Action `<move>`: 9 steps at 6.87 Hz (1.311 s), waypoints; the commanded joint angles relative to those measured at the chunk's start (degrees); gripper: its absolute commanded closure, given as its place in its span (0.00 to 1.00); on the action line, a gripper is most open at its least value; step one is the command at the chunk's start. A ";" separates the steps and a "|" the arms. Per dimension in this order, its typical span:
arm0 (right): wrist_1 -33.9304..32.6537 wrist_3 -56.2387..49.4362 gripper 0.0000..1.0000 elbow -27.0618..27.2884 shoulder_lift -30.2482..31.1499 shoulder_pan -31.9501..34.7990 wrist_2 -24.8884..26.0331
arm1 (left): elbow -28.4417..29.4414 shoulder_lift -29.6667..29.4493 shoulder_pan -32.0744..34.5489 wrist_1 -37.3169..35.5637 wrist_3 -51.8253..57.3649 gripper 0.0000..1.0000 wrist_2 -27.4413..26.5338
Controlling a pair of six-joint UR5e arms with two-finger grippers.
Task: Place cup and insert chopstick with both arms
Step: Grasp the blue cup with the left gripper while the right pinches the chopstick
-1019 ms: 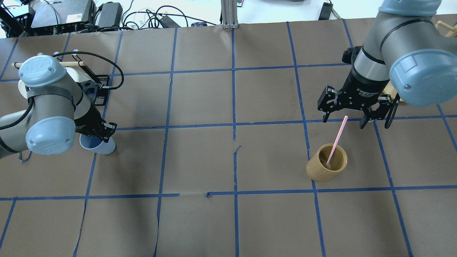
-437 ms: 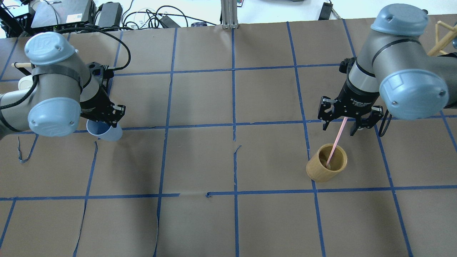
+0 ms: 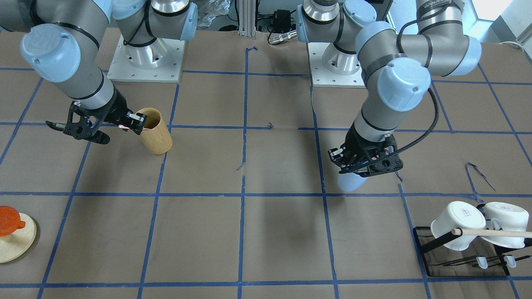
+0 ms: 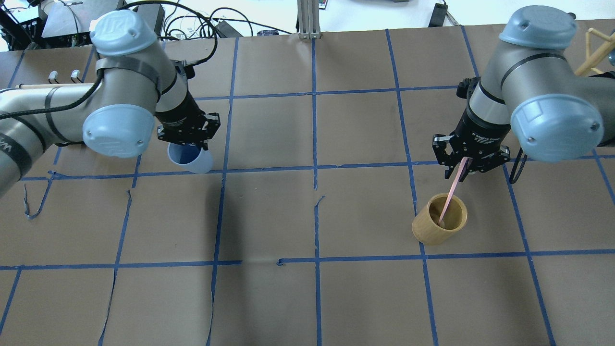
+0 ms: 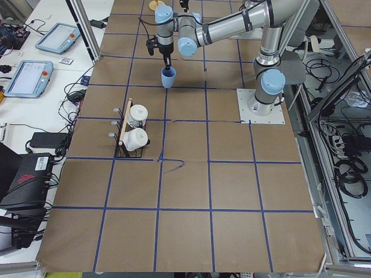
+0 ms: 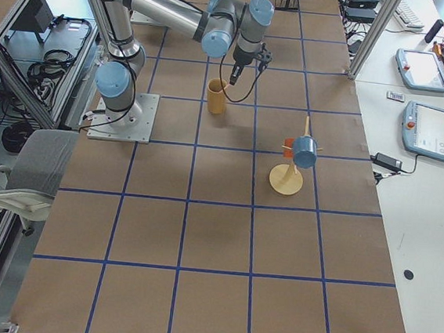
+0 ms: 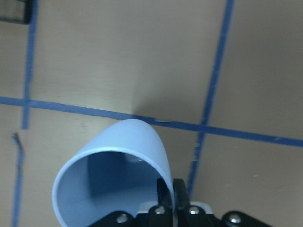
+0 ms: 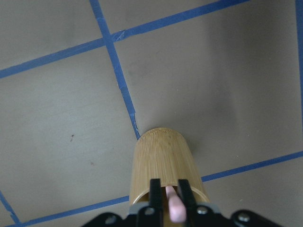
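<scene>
My left gripper (image 4: 188, 139) is shut on the rim of the light-blue cup (image 4: 190, 160), one finger inside and one outside. It holds the cup upright, and the cup looks a little above the paper. The cup also shows in the left wrist view (image 7: 118, 161) and in the front view (image 3: 351, 182). My right gripper (image 4: 465, 166) is closing on the upper end of the pale pink chopstick (image 4: 450, 196). The stick leans with its lower end inside the tan bamboo cylinder (image 4: 439, 219). The right wrist view shows the stick (image 8: 175, 208) between the fingers above the cylinder (image 8: 161, 161).
A black rack (image 3: 457, 253) with two white mugs (image 3: 455, 224) and a wooden dowel (image 3: 494, 233) stands on the table's left side. A round wooden stand (image 3: 14, 238) with an orange piece sits at the far right. Blue tape lines grid the brown paper.
My left arm has carried the cup away from the rack, towards the table's middle and farther forward. My right gripper has moved over the chopstick's top and is closing on it.
</scene>
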State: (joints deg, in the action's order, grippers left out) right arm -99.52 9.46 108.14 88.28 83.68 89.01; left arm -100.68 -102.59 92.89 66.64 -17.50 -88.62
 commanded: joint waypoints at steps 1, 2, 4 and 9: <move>0.12 0.12 1.00 -0.30 0.32 0.00 -0.15 | 3.99 -4.79 8.06 0.08 -12.24 1.00 3.34; -0.32 -0.57 1.00 -1.52 0.49 -0.09 -0.06 | 5.83 -6.47 10.27 -0.10 -15.17 1.00 3.80; 1.60 -0.49 1.00 -5.73 0.75 0.00 0.81 | 11.09 -10.07 13.88 -0.36 -22.37 1.00 9.13; 9.61 0.12 1.00 -21.64 1.03 0.44 -0.24 | 24.28 -21.14 14.60 -0.72 -24.60 1.00 8.99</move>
State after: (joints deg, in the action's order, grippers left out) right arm -90.79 9.48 89.67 89.79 83.99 88.99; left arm -79.30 -120.98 107.48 65.96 -42.06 -79.62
